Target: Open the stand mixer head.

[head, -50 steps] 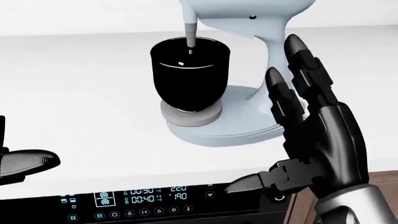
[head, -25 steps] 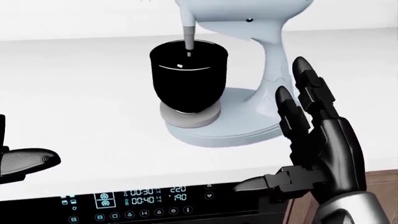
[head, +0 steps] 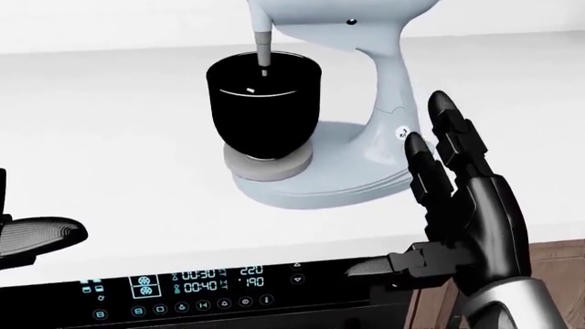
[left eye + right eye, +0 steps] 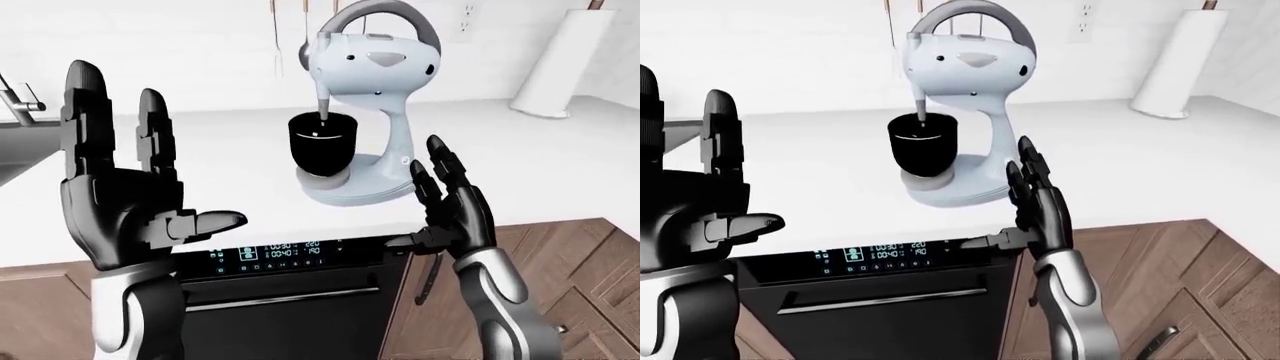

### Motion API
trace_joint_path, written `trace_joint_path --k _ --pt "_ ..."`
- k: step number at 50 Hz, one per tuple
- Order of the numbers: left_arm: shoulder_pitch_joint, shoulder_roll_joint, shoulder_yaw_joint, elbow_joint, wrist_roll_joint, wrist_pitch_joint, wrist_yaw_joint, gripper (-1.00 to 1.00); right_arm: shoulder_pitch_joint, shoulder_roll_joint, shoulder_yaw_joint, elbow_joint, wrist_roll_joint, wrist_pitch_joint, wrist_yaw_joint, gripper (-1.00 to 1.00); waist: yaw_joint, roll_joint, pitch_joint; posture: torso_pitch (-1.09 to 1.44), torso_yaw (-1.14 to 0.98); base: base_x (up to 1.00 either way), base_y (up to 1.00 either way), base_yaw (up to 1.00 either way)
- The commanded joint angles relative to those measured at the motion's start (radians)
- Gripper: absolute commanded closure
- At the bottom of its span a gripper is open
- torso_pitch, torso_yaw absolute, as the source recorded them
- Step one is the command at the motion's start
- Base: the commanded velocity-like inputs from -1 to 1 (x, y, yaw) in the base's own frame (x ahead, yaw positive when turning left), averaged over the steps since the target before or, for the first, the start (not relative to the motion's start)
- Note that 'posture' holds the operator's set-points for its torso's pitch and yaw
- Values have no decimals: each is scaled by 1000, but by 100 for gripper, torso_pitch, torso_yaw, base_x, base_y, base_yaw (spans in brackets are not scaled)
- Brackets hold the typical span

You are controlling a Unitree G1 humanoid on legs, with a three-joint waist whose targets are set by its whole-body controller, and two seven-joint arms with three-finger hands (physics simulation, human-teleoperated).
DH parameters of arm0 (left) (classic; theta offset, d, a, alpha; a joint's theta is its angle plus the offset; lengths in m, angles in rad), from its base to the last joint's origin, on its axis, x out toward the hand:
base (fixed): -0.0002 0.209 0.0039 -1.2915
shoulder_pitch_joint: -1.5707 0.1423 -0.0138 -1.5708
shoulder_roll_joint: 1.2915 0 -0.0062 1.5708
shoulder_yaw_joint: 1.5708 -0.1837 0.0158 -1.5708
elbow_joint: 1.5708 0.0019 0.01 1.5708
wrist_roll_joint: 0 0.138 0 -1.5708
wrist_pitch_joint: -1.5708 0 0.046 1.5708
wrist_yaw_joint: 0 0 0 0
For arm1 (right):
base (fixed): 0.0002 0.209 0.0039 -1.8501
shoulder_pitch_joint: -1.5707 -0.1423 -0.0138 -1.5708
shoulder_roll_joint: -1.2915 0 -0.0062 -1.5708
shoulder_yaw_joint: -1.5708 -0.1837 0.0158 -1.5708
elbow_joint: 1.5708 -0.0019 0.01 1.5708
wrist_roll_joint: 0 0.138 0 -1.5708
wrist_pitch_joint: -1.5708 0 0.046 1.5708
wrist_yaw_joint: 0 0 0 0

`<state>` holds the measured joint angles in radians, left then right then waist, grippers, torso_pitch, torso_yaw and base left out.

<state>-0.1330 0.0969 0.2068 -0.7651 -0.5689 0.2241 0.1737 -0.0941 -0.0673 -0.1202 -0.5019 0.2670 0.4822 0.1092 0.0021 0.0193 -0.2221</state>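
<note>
Approach step. Stand mixer on bench, head down. Right robot hand released, near base; left robot hand released, idle. Next: raise right to head, lift.

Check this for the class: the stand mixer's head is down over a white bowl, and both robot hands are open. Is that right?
One detail is wrong: the bowl is black, as the left-eye view shows. The stand mixer head is down over it, and the left hand and right hand are both open.
</note>
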Motion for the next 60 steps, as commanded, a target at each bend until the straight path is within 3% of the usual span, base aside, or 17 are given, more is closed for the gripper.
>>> trace_joint_path --k 1,60 --pt "-20 6 1 -27 -1 -16 -5 -100 -30 -6 -4 -24 3 -38 7 -100 0 0 -6 -26 0 0 0 0" --pt "-28 11 3 -40 -4 -3 3 -100 -139 -50 -34 295 -15 -213 44 -100 -1 -1 -8 -26 0 0 0 0"
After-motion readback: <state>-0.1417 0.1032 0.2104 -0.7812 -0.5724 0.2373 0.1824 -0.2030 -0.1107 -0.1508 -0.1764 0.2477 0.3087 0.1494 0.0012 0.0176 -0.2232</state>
